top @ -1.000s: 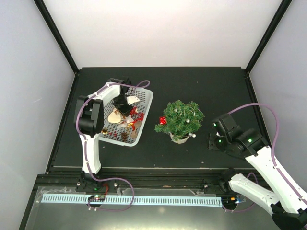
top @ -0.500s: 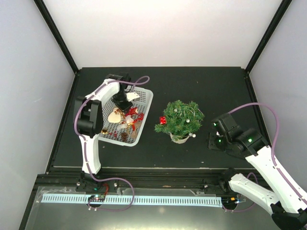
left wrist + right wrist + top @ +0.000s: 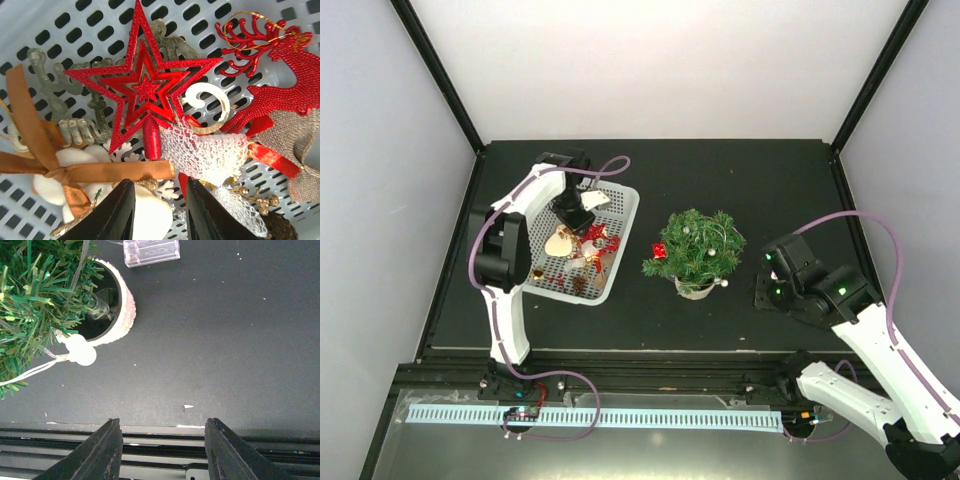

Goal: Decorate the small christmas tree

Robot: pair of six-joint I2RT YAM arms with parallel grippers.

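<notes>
The left gripper (image 3: 159, 186) hangs part-open, gripping nothing, over the white mesh basket (image 3: 628, 205) on the tabletop's (image 3: 750, 180) left side. The basket holds a red star (image 3: 145, 90) and a red reindeer (image 3: 280, 95). The right gripper (image 3: 162, 422) gapes empty near the front edge, beside the small christmas tree (image 3: 698, 247) at mid-tabletop.

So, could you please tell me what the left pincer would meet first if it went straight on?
The left pincer would probably first meet the cream-white ornament between its fingers, with the red star just beyond; depth is unclear.
</notes>
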